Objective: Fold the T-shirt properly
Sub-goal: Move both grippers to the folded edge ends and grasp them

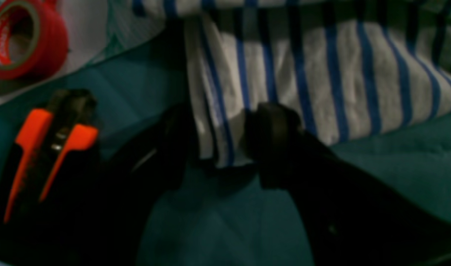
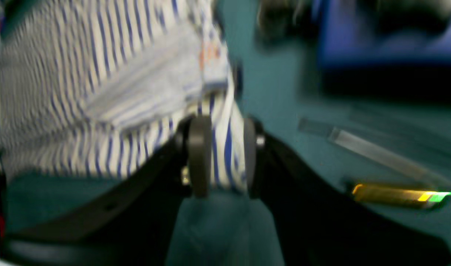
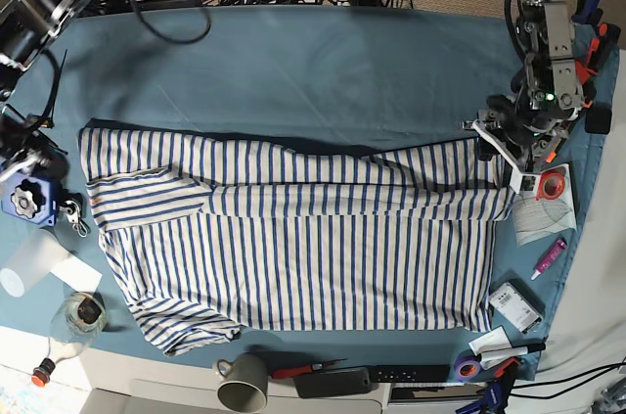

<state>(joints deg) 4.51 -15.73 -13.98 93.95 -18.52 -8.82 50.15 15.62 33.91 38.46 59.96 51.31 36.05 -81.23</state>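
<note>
A blue-striped white T-shirt [image 3: 293,238] lies spread across the teal-covered worktop [image 3: 293,71], top edge folded over. The left hand [image 1: 219,144] is part open at its hem; the right hand [image 2: 221,159] is part open in the air, gripping nothing. Red tape roll [image 1: 22,38] nearby.

T-shirt [image 3: 293,238] spread on table cloth [image 3: 293,71], mug [image 3: 245,390] before it

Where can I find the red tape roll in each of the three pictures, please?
Left wrist view: the red tape roll lies at the top left corner, beside the striped T-shirt.
Right wrist view: not in it.
Base view: the roll lies at the right edge of the table, just right of the T-shirt's folded edge.
Shared landmark: the T-shirt.
</note>
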